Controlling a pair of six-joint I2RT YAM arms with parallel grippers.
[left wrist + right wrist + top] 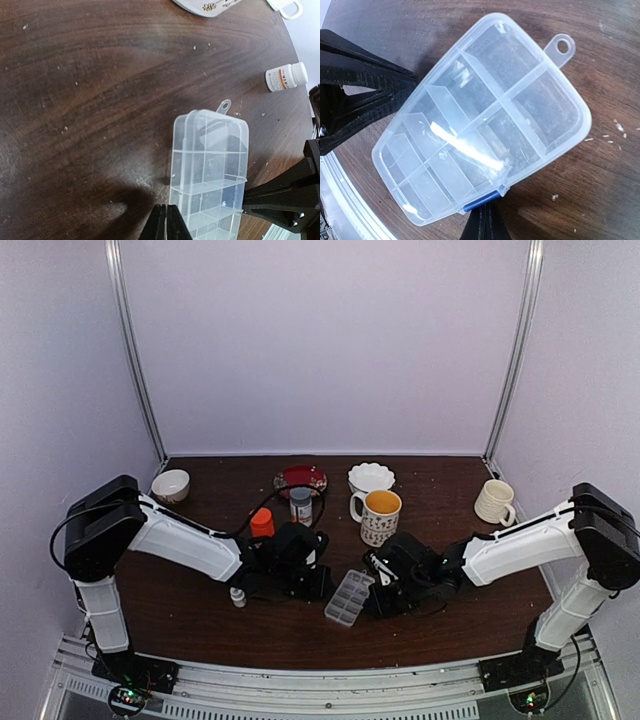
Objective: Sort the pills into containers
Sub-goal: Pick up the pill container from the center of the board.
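Observation:
The containers are the cells of one clear pill box [348, 597] lying between both arms near the table's front. In the left wrist view the box [210, 170] is just right of my left gripper [166, 209], whose fingers are shut together with nothing between them. A tiny pale pill [223, 203] lies in one cell. In the right wrist view the clear lid covers the box [480, 120], and a pale speck [442, 155] shows inside. My right gripper [487, 212] is shut, its tip right under the blue latch [482, 200] on the box's near edge.
Behind the box stand an orange bottle [262, 522], a grey-capped bottle [300, 505], a red plate [300, 480], a white bowl [371, 477], a patterned mug [380, 515], a cream mug [495, 502] and a small bowl [170, 485]. A small white bottle [238, 597] stands at the left. Pale crumbs [554, 197] dot the table.

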